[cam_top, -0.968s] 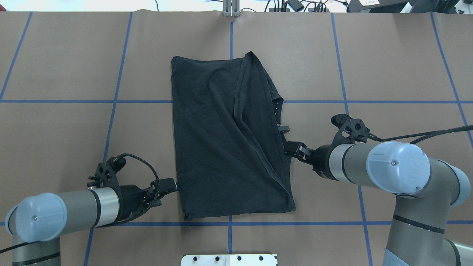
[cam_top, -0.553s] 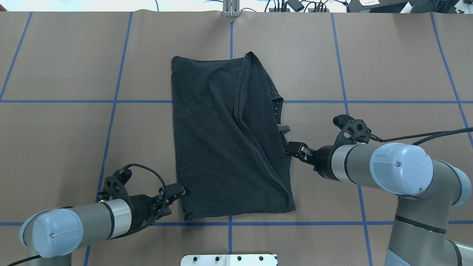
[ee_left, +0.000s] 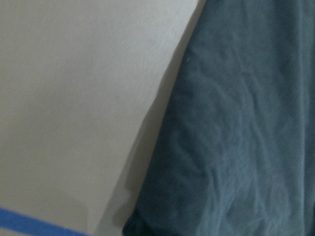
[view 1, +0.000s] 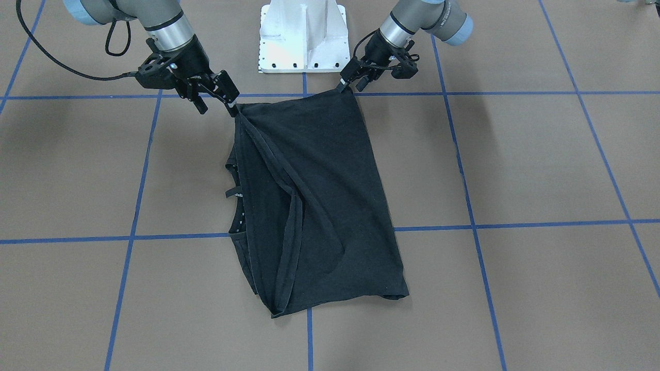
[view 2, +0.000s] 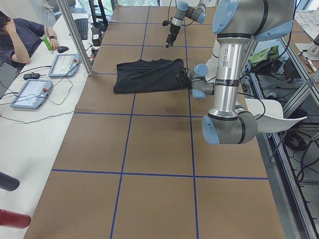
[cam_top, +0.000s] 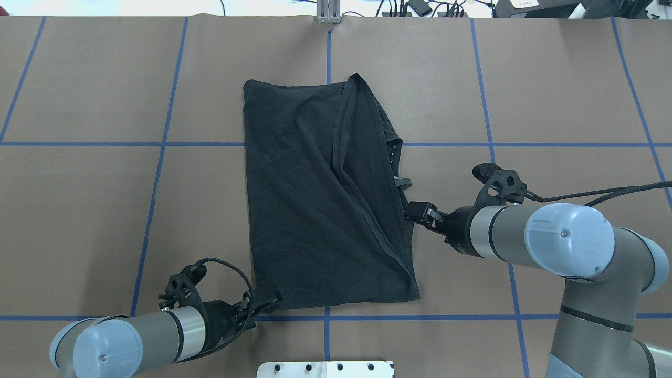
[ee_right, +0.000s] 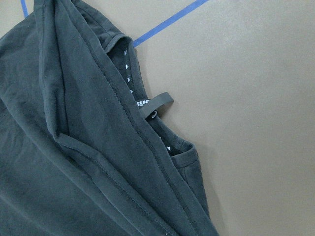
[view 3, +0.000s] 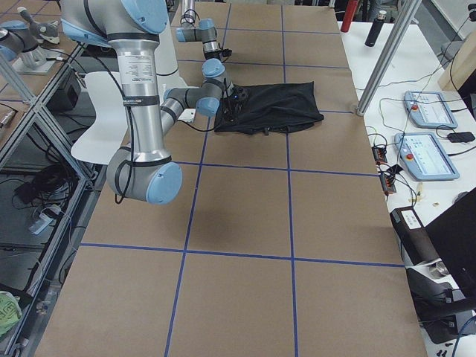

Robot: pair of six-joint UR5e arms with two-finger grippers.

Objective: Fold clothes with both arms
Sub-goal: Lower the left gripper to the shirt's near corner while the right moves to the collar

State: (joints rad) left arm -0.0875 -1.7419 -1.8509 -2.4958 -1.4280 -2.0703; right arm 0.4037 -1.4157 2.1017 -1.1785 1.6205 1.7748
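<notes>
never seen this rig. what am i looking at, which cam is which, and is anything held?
It is a robot with two arms, a left arm and a right arm, each ending in a two-finger gripper. There are six cameras: one across the table facing the robot, one overhead from behind it, one at each end of the table, and one on each wrist. The table is brown with a blue tape grid. A black T-shirt lies on it, partly folded, sides turned in. The left gripper is at the shirt's corner nearest the robot. The right gripper is at the shirt's opposite long edge. Both are open, and neither one is pinching the cloth.
</notes>
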